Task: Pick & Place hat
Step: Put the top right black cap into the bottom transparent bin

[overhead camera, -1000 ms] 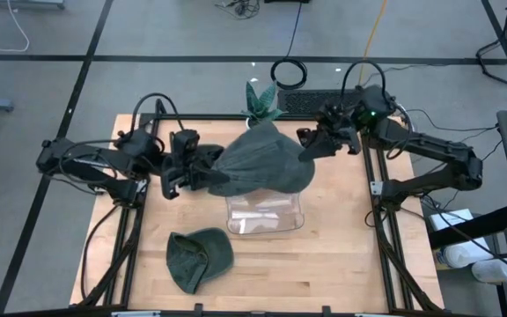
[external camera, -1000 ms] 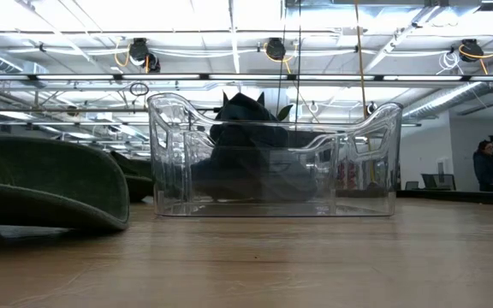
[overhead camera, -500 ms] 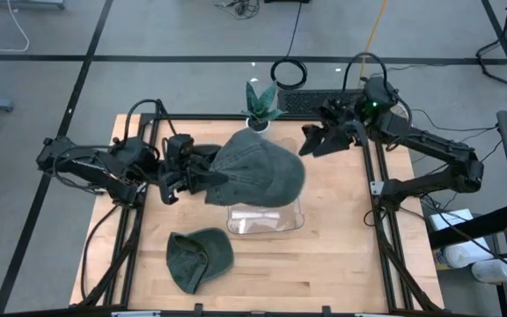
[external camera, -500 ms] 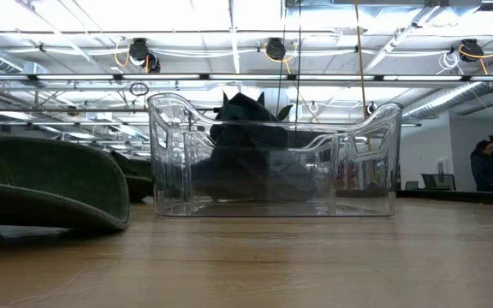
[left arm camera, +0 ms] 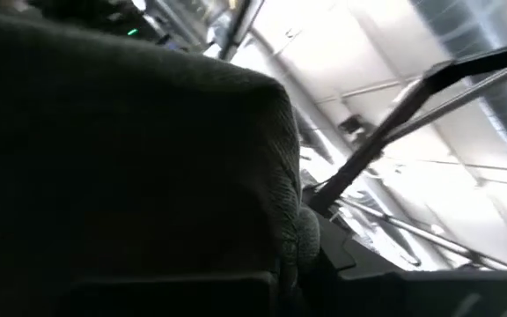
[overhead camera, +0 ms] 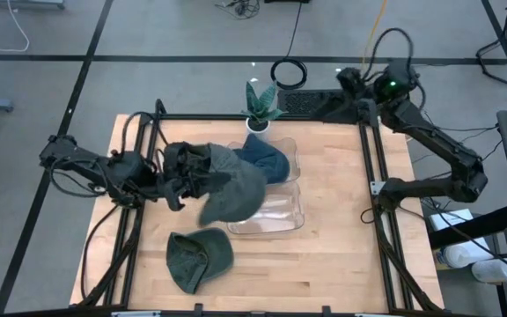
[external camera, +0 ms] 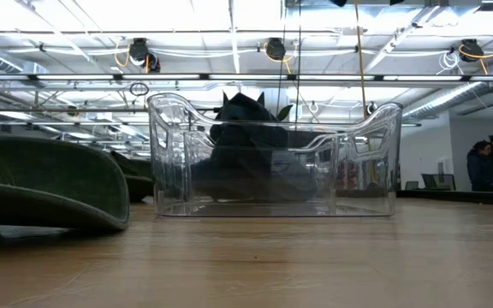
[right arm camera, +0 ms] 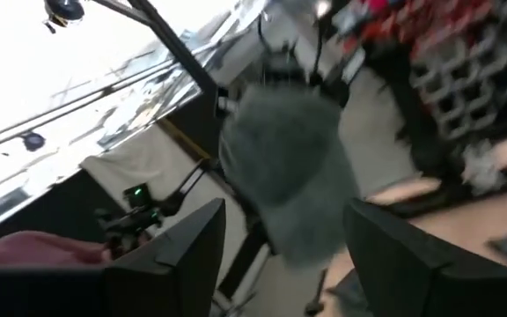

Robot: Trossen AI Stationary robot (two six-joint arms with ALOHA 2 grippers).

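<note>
A grey-green hat [overhead camera: 232,189] hangs from my left gripper [overhead camera: 186,173], which is shut on it just left of a clear plastic bin [overhead camera: 271,211]. The hat's cloth [left arm camera: 130,158] fills the left half of the left wrist view and hides the fingers there. A blue hat [overhead camera: 267,160] lies in the bin's far part. A dark green hat [overhead camera: 199,258] rests brim-down on the table near the front edge, and shows as the dark green hat [external camera: 45,184] in the low view. My right gripper [right arm camera: 284,264] is open and empty, up at the far right [overhead camera: 349,81]. My left gripper holds the grey-green hat by its left edge [overhead camera: 197,173], coming at it roughly level from the table's left. The cloth bunches at the fingers and covers the place of contact. The hat droops slack away from the grip, over the bin's left rim [overhead camera: 229,220].
A small potted plant [overhead camera: 260,104] stands at the table's far edge behind the bin, with a black pad [overhead camera: 311,101] beside it. Black frame rails [overhead camera: 370,176] run along both table sides. Bare wood lies to the bin's right and near side [overhead camera: 333,255].
My right gripper has opened, let go of the grey-green hat and drawn back toward the far right corner. My left gripper has turned almost in place. The hat, before stretched between both grippers over the bin, now droops from the left one and uncovers the blue hat.
</note>
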